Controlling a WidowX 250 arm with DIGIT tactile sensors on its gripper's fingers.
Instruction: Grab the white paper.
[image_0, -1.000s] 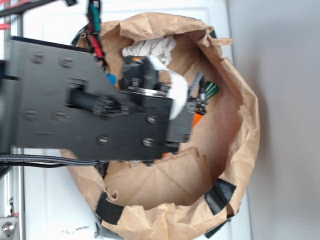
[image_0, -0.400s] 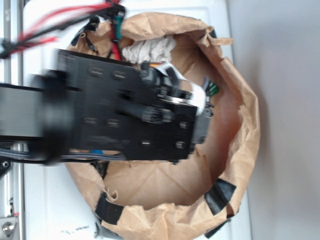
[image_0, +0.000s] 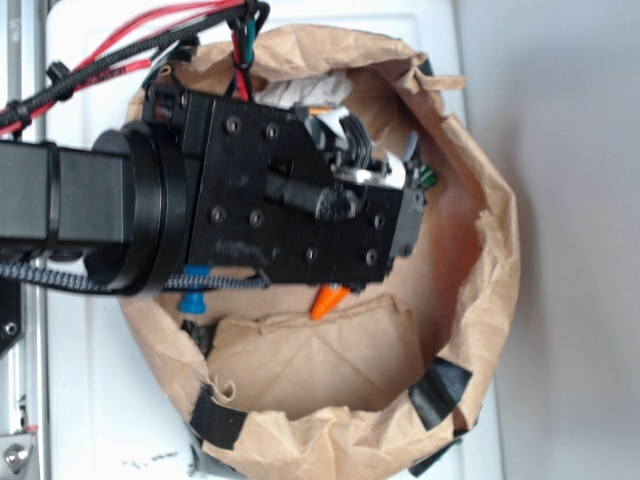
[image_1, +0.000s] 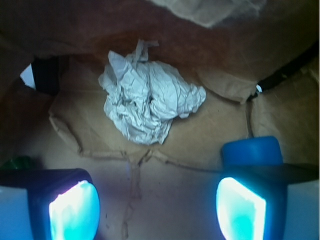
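The white paper (image_1: 150, 100) is a crumpled, wrinkled wad lying on the brown floor inside the paper bag (image_1: 200, 135), in the upper middle of the wrist view. It sits loose on the bag's creased bottom, touching nothing but the bag. Ahead of it the bag wall rises dark brown, with a pale patch of something cloth-like at the very top edge (image_1: 210, 10), too blurred to name.

The gripper (image_1: 157, 207) hangs short of the wad, its two fingers spread wide apart with nothing between them. The left pad (image_1: 72, 210) and the right pad (image_1: 240, 210) glow cyan-white at the lower edge of the wrist view. The paper lies beyond them, roughly centred between them and apart from both. A blue object (image_1: 252, 150) stands just behind the right finger; a dark green thing (image_1: 17, 162) shows dimly at the far left.

From the exterior view, the black arm (image_0: 290, 215) reaches from the left into the open mouth of the bag (image_0: 480, 230), covering most of its inside. An orange tip (image_0: 328, 300) pokes out below the arm, and a blue piece (image_0: 192, 290) shows beside it near the bag's left rim. Red and black cables (image_0: 130, 50) run along the top. Black tape patches (image_0: 440, 390) mark the rim. No writing or label can be read anywhere.
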